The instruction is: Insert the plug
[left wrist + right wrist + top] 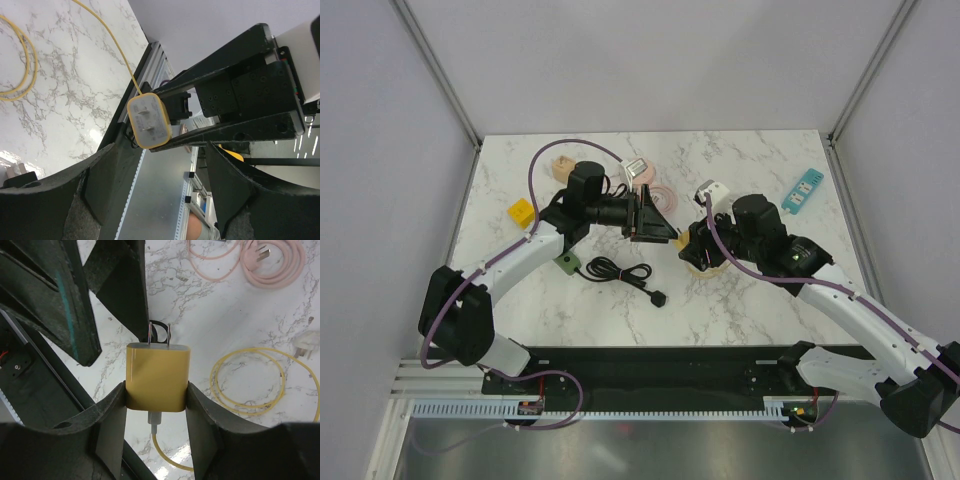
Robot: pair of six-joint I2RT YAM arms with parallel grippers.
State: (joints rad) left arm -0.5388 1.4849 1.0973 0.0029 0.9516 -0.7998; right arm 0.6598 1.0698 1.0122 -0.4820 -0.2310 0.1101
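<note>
- We see the right gripper (156, 392) clamped on the yellow charger plug (157, 372). One finger presses each side face, and the two flat prongs point away from the wrist camera.
- A yellow cable (250, 382) leaves the back end of the plug through a white connector. Its loose coil lies on the marble table (760, 310) under and beside the right gripper.
- From above, the plug hangs over the middle of the table, just right of the tip of the left gripper (160, 167).
- The left gripper's jaws stand wide apart with nothing between them. In the left wrist view the pronged face of the plug looks straight at it, apart from both fingers.
- The teal power strip (805, 190) lies flat at the far right of the table, well apart from both grippers and from the plug.
- A coiled pink cable (270, 262) lies on the far side of the left gripper.
- A black cable (620, 271) is bundled on the near side of the left arm.
- A yellow block (522, 212) and a beige block (563, 166) sit at the far left.
- A white adapter (710, 190) sits just beyond the right gripper.
</note>
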